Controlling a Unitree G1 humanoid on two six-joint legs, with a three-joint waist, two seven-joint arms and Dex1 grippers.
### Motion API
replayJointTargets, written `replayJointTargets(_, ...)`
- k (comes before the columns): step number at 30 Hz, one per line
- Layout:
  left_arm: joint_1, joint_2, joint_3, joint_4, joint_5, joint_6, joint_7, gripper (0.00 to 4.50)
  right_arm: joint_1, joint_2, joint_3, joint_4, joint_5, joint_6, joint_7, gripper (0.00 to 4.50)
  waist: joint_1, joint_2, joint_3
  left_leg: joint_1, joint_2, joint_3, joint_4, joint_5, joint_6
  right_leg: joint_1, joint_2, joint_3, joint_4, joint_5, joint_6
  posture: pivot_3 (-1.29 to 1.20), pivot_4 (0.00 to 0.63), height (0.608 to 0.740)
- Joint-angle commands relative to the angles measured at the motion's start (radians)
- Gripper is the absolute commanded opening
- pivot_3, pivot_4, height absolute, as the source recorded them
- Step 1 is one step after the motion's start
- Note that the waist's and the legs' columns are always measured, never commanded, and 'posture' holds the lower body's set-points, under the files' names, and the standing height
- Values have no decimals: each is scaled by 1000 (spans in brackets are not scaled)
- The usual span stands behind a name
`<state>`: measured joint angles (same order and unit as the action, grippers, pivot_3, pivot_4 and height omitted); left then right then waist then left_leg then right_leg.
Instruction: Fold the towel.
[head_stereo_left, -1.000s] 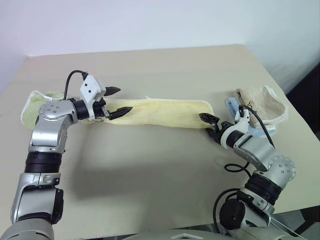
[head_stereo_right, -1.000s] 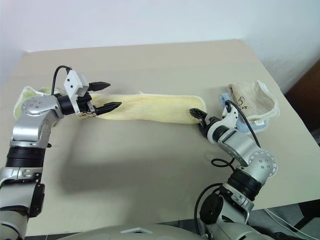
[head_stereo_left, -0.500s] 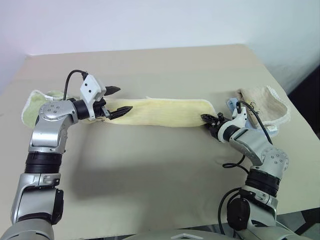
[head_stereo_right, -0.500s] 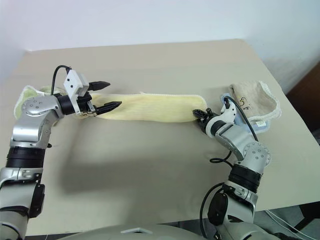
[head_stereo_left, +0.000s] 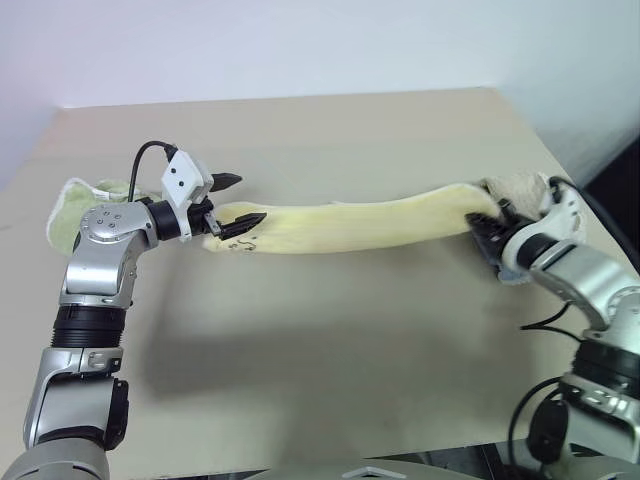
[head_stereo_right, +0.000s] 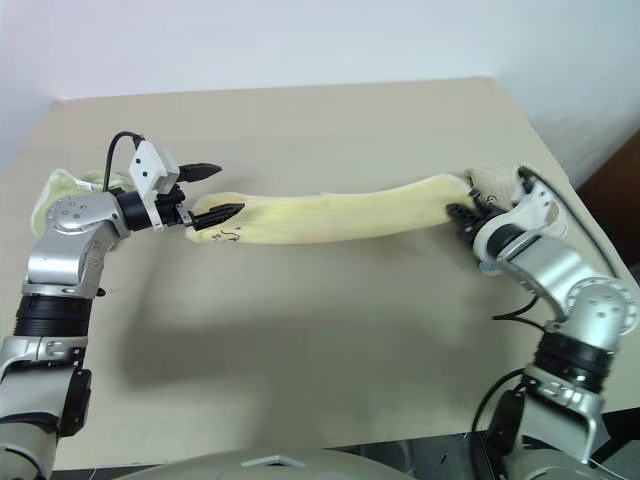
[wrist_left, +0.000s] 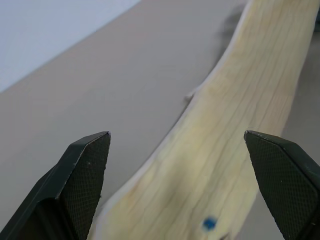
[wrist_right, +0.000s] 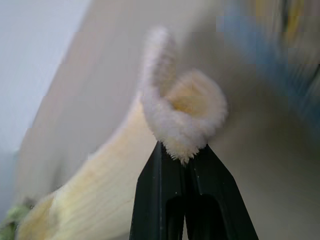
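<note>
The towel (head_stereo_left: 360, 224) is pale yellow and stretched into a long, narrow band across the table (head_stereo_left: 300, 350). My right gripper (head_stereo_left: 486, 227) is shut on the towel's right end and holds it raised off the table. In the right wrist view the fingertips (wrist_right: 172, 165) pinch a curled fold of towel (wrist_right: 185, 117). My left gripper (head_stereo_left: 245, 200) stands open at the towel's left end. There the towel (wrist_left: 240, 100) runs between its two fingers (wrist_left: 85, 165). A small dark mark (head_stereo_right: 228, 237) shows near that end.
A green folded towel (head_stereo_left: 72, 205) lies at the far left behind my left arm. A tan-beige folded towel (head_stereo_right: 492, 180) lies just behind my right gripper near the table's right edge. Open tabletop lies in front of the stretched towel.
My right gripper has shut on the towel's right end and carried it up and to the right, drawing the towel out. The left arm has stayed still and open.
</note>
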<state>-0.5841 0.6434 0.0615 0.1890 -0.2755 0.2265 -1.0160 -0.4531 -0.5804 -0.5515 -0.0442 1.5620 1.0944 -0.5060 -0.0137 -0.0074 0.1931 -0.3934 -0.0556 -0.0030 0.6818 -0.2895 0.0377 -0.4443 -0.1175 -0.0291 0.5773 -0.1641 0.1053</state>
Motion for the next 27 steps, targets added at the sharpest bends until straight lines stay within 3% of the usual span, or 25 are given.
replayJointTargets(1, -16, -9, 10, -8, -10, -26, 10, 4500, -46, -154, 189, -142, -173, 54, 235, 36, -1, 0, 0, 0, 0, 0, 0, 0, 0, 0, 0, 0, 0, 0, 0, 0, 150, 728)
replayJointTargets(5, -29, -25, 1, -1, -4, -34, 12, 4500, -103, -275, 479, -265, -439, 0, 537, 36, 2, -1, 0, 0, 1, 0, 1, 0, 0, 0, 0, -1, 0, -2, 0, 0, 150, 728)
replayJointTargets(8, -39, -34, -2, 9, -3, -38, 15, 4500, -202, -232, 705, -268, -627, -68, 707, 36, 4, -1, 1, -1, 1, 0, 1, 0, 0, 0, 0, -1, -1, -2, 2, 0, 150, 728)
replayJointTargets(11, -38, -41, -6, 0, -4, -35, 24, 4500, -269, -149, 843, -194, -769, -115, 802, 36, 3, -2, 1, -3, 0, 0, 1, 0, 0, -1, -1, -1, -2, -1, 2, 0, 150, 728)
replayJointTargets(14, -19, -42, 5, -27, -10, -25, 36, 4500, -291, -58, 928, -82, -902, -180, 858, 36, 8, -3, 0, -8, -1, -1, 2, 0, 0, -6, -1, -2, 0, -1, 2, 0, 150, 728)
replayJointTargets(19, 20, -31, 20, -71, -21, -9, 50, 4500, -288, 14, 910, -17, -995, -205, 913, 36, 16, -3, 0, -18, -2, -1, 3, 0, 0, -18, -1, -1, 2, 1, -1, 0, 150, 728)
replayJointTargets(23, 38, -27, 29, -93, -28, 7, 63, 4500, -273, 48, 871, -14, -1024, -193, 940, 978, 21, -3, 0, -18, -2, -1, 2, 0, 0, -17, -1, -1, 2, 1, -1, 0, 150, 728)
replayJointTargets(27, 55, -24, 35, -115, -40, 25, 75, 4500, -250, 64, 785, -78, -979, -159, 982, 2344, 25, -3, 0, -17, -2, -1, 2, 0, -1, -17, -1, -2, 1, 1, -1, 0, 150, 728)
